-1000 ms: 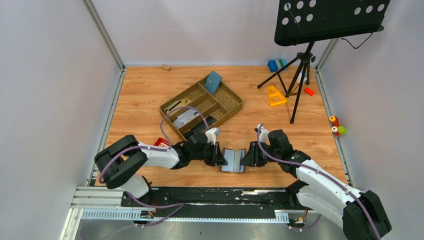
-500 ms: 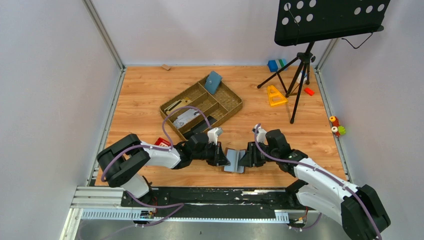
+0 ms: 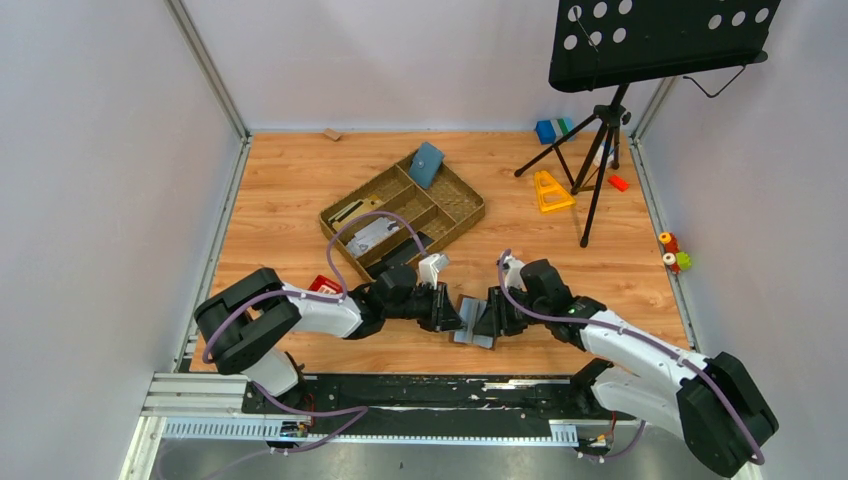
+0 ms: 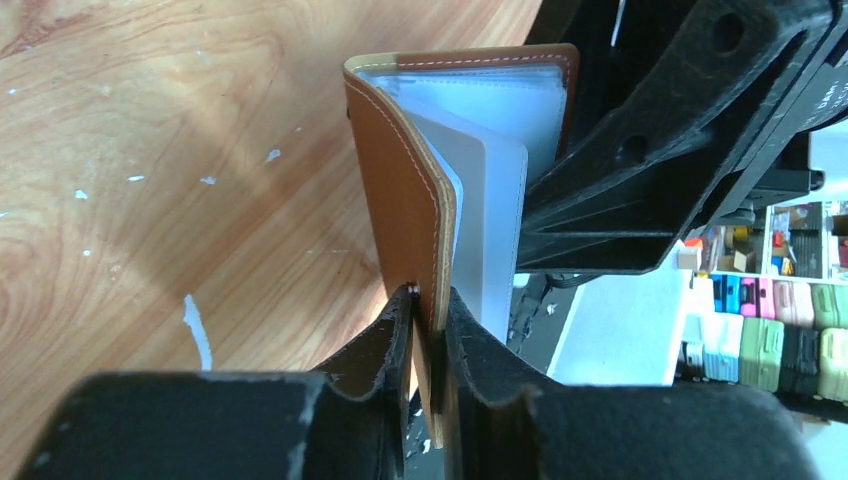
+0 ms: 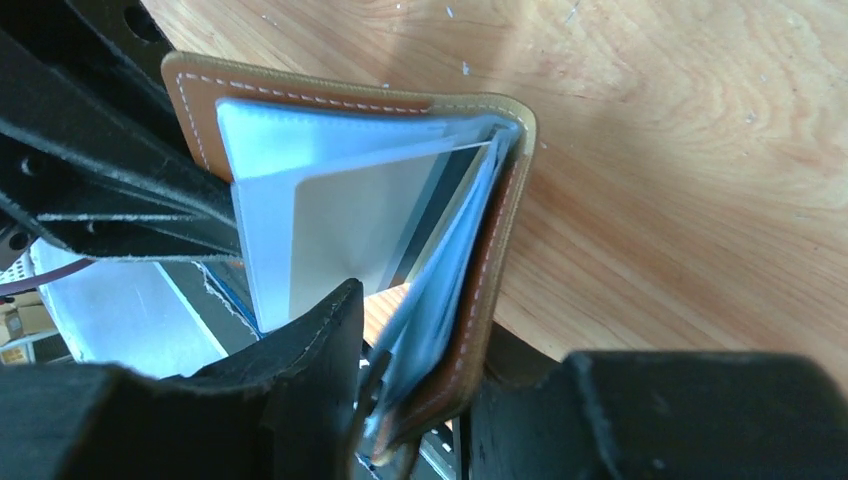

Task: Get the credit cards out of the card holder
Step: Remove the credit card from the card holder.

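Observation:
The brown card holder (image 3: 470,322) is held just above the wooden table, half folded, between my two grippers. The left gripper (image 4: 430,300) is shut on the edge of one brown cover (image 4: 400,190). The right gripper (image 5: 440,330) has its jaws apart around the other cover (image 5: 495,250) and the clear sleeves (image 5: 440,290), with a gap showing beside the left finger. A pale card (image 5: 350,230) sits in a sleeve and also shows in the left wrist view as a grey card (image 4: 495,220). From above, the left gripper (image 3: 452,318) and right gripper (image 3: 487,318) face each other closely.
A wicker tray (image 3: 462,193) with compartments lies behind the grippers, a blue-teal pouch (image 3: 426,164) leaning in it. A black music stand tripod (image 3: 600,140), a yellow triangle (image 3: 551,190) and small blocks (image 3: 548,130) stand at the back right. A red item (image 3: 322,284) lies by the left arm.
Both grippers have come closer together, and the card holder has hardly changed its shape. The right jaws have widened.

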Robot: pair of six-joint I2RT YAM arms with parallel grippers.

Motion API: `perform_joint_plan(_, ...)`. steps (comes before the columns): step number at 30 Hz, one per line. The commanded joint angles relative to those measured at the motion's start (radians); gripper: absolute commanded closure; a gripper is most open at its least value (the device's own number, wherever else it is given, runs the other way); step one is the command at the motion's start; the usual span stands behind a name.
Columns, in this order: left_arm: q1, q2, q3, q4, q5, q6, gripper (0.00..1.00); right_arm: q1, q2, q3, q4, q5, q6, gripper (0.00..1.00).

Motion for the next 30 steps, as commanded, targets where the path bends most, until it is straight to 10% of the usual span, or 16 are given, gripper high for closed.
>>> perform_joint_plan(1, -0.016, -0.018, 0.008, 0.095, 0.026, -0.006, 0.78, 0.042, 0.025, 0.065, 0.021, 0.065, 0.017, 0.66)
perform_joint_plan(15, -0.018, -0.103, -0.003, -0.017, -0.023, 0.042, 0.24, 0.07, 0.026, 0.1, -0.044, 0.137, 0.012, 0.88)
perform_joint_plan(27, -0.026, -0.068, 0.022, -0.059, -0.052, 0.043, 0.15, 0.114, 0.03, 0.128, -0.084, 0.198, 0.034, 0.88)
perform_joint_plan(30, -0.026, -0.075, 0.019, -0.071, -0.057, 0.044, 0.27, 0.112, 0.016, 0.119, -0.075, 0.178, 0.033, 0.88)
